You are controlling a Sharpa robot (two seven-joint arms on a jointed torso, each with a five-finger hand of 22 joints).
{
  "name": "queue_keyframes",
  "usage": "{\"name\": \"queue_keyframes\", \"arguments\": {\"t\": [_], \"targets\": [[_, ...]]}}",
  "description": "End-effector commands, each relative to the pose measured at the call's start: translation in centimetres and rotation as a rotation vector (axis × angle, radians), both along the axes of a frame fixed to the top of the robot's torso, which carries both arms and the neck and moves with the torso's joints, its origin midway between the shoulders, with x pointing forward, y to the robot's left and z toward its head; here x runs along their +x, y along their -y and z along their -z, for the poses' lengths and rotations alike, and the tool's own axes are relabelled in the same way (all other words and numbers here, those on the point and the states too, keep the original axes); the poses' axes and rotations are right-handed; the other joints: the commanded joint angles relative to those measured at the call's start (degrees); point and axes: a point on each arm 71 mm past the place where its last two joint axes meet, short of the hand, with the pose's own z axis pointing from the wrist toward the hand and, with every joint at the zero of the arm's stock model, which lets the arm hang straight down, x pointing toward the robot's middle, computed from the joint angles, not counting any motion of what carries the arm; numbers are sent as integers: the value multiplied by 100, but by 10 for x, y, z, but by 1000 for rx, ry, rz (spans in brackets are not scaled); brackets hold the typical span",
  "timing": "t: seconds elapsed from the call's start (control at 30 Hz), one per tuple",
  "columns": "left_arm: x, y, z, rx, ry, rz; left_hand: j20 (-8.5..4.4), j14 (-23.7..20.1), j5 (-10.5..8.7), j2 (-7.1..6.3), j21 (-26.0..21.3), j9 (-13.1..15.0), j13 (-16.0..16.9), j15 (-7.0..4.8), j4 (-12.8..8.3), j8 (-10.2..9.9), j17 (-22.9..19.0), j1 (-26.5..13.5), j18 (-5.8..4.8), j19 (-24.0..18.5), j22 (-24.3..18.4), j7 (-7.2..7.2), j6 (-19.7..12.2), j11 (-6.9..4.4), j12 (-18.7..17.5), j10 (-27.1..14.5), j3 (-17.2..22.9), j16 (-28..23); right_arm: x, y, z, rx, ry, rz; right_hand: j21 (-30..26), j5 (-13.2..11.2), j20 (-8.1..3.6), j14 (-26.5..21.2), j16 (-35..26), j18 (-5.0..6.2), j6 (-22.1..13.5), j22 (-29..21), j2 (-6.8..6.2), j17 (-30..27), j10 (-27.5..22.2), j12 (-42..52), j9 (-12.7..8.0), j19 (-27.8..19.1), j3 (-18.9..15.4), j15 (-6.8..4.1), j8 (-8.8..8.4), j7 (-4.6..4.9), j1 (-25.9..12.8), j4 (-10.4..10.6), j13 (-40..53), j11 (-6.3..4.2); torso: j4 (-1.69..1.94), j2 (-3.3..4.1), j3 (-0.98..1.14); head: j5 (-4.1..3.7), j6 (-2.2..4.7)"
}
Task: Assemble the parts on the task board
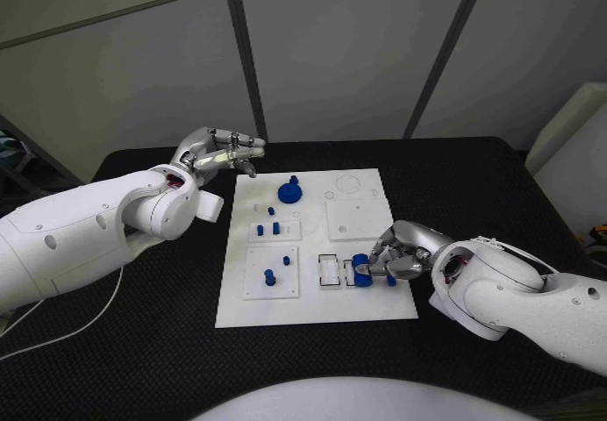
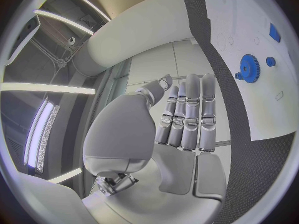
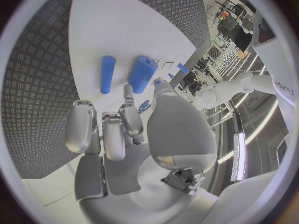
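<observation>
The white task board [image 1: 317, 303] lies mid-table. Near its right front edge lie two blue cylinders, a thick one [image 3: 142, 73] and a thin one [image 3: 107, 73], seen together in the head view [image 1: 362, 268] beside black-outlined slots [image 1: 330, 270]. My right hand [image 1: 400, 253] rests at the board's right edge with bent fingers; one fingertip [image 3: 127, 91] reaches the end of the thick cylinder, and nothing is gripped. My left hand [image 1: 225, 149] hovers off the board's far left corner, fingers [image 2: 187, 114] stretched out, holding nothing. A blue gear [image 1: 291, 191] [image 2: 249, 67] stands nearby.
Short blue pegs [image 1: 268, 230] stand in a square plate on the board's left half, and others [image 1: 277, 270] in the plate behind it. A bare square plate [image 1: 354, 219] lies on the right half. Black table [image 1: 139, 351] surrounds the board.
</observation>
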Motion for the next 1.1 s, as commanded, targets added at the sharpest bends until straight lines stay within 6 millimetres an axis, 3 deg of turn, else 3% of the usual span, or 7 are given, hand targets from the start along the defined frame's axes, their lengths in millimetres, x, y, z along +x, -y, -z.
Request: {"name": "queue_keyframes", "arguments": {"t": [0.03, 0.33, 0.73, 0.9, 1.0, 1.1], "targets": [[0, 1, -1, -7, 4, 13, 38, 19, -12, 53, -38, -4, 4, 17, 0, -23, -6, 5, 75, -2, -9, 13, -20, 16, 31, -38, -47, -24, 1, -1, 2, -42, 7, 5, -4, -14, 24, 546, 19, -97, -49, -10, -3, 1225, -22, -7, 11, -2, -41, 37, 22, -1, -67, -6, -1, 24, 4, -2, -1, -1, -6], [-1, 1, -1, -6, 2, 14, 38, 19, -12, 53, -38, -4, 4, 17, 0, -23, -6, 5, 75, -2, -9, 13, -20, 16, 31, -38, -47, -24, 2, -7, 9, -72, -4, -6, -13, -65, 28, 544, 16, -94, -55, -20, 0, 1219, -20, 1, 39, -13, -72, 39, 41, -3, -57, -16, 26, 24, 2, -1, 0, 11, -28], [-1, 1, -1, -5, 0, 15, 40, 21, -11, 58, -45, -3, 5, 18, 6, -19, -12, 0, 75, -2, -11, 11, -14, 15, 39, -42, -55, -31, -3, -13, 17, -112, -30, -29, -15, -86, 31, 545, 19, -94, -84, -11, 2, 1227, -17, 15, 151, -19, -113, 37, 119, -9, 279, -60, 107, 19, -1, -7, -4, -11, -51], [-1, 0, -1, -5, -1, 15, 40, 21, -11, 58, -45, -3, 5, 18, 6, -19, -12, 0, 75, -2, -11, 11, -14, 15, 39, -42, -55, -31, -2, -11, 16, -116, -16, -8, -11, 212, 23, 547, 21, -96, -79, 0, 78, 1234, -8, 19, 224, -15, -112, 27, 176, -21, 480, -93, 153, 6, 3, -5, -2, -18, -43], [-1, 0, -1, -5, -2, 15, 39, 22, -9, 63, -46, -3, 5, 17, 5, -18, -13, 5, 76, -2, -11, 10, -14, 14, 40, -44, -52, -33, -2, -8, 15, -116, -7, 9, -4, 541, 12, 548, 23, -98, -73, 13, 157, 1239, -3, 16, 265, -8, -69, 14, 208, -31, 664, -160, 177, -6, 2, -9, -3, -13, -41], [-1, 0, -1, -5, -2, 15, 39, 22, -8, 65, -47, -3, 5, 16, 3, -18, -14, 9, 77, -2, -11, 10, -14, 13, 41, -45, -51, -34, -3, -6, 14, -106, 5, 23, 5, 653, 4, 550, 28, -101, -49, 30, 230, 1252, 22, 39, 295, 2, -10, 2, 239, -48, 832, -235, 223, -24, 2, -6, -1, -12, -37]]}}
